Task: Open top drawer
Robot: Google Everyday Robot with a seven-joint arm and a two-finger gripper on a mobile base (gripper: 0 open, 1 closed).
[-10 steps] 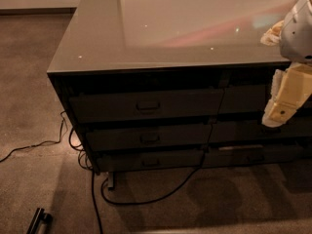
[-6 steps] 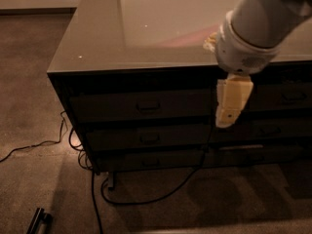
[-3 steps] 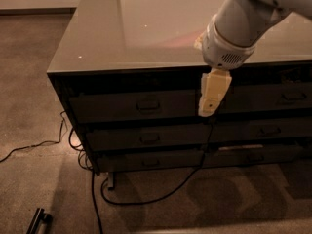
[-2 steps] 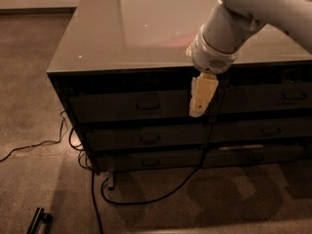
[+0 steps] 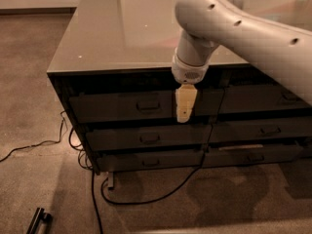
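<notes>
The top drawer [image 5: 117,106] is the upper left dark-grey front of the cabinet, closed flush, with a small centred bar handle [image 5: 148,105]. My gripper [image 5: 184,116] hangs point-down from the white arm, in front of the right end of that drawer front. It is a little to the right of the handle and apart from it. The arm reaches in from the upper right, over the cabinet top.
Two slimmer drawers [image 5: 146,138] sit below the top one, and a second column of drawers [image 5: 263,129] is to the right. A glossy countertop [image 5: 122,28] caps the cabinet. Black cables [image 5: 146,199] lie on the floor below. A dark bar object [image 5: 38,221] lies at the bottom left.
The arm has swung from the right edge of the view leftward across the cabinet front. The gripper now hangs close to the top drawer's handle. The drawer has not moved.
</notes>
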